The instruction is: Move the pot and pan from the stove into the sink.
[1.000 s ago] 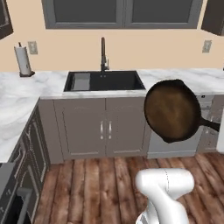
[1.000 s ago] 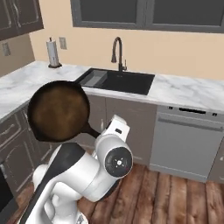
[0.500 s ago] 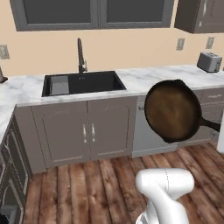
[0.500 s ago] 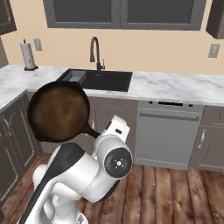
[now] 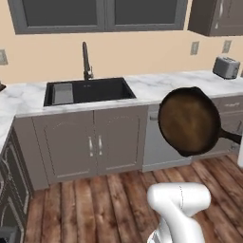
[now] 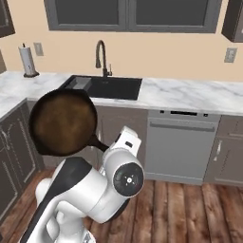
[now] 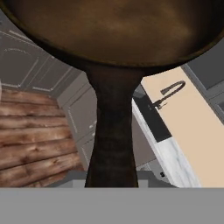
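Hand pinched the skillet (image 5: 189, 120) by its long handle (image 7: 113, 131), held tilted in mid-air at 6 o'clock of the sink (image 5: 88, 90), short of the counter (image 5: 156, 88); skillet drop pending, and likely the pot afterwards.

I saw even, soft, shadowless rendered light (no glare anywhere); the hand view looked blurry up close.
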Robot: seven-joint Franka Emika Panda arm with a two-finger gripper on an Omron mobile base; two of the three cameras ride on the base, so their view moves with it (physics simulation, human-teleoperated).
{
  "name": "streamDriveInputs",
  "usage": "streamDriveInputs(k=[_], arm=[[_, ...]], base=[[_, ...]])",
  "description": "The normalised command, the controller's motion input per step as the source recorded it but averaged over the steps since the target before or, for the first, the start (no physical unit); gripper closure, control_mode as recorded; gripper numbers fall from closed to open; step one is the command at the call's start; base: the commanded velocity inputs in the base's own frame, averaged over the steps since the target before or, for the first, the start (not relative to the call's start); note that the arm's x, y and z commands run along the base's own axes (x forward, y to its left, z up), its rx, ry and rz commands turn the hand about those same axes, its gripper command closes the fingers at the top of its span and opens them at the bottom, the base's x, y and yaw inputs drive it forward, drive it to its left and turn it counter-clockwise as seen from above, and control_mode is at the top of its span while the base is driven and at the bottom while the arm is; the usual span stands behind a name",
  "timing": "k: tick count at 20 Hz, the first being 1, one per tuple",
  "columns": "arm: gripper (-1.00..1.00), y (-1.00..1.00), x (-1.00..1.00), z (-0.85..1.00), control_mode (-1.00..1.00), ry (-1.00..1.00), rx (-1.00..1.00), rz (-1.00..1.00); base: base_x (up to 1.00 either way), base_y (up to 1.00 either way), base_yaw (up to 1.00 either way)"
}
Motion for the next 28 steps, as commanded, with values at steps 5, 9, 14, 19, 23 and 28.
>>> streamDriveInputs(k=[5, 9, 14, 19, 23, 28], arm=[[1.00, 0.00, 0.00, 0.00, 1.00, 0.00, 0.00, 0.00], [1.00, 0.00, 0.00, 0.00, 1.00, 0.00, 0.00, 0.00], [1.00, 0.00, 0.00, 0.00, 1.00, 0.00, 0.00, 0.00], [1.00, 0.00, 0.00, 0.00, 1.00, 0.00, 0.00, 0.00], [1.00, 0.00, 0.00, 0.00, 1.00, 0.00, 0.00, 0.00], [1.00, 0.00, 0.00, 0.00, 1.00, 0.00, 0.00, 0.00]], base=[[0.66, 0.21, -0.06], [0.79, 0.28, -0.08], [0.74, 0.40, -0.09], [0.66, 0.45, -0.08], [0.64, 0.44, -0.08], [0.62, 0.37, -0.08]])
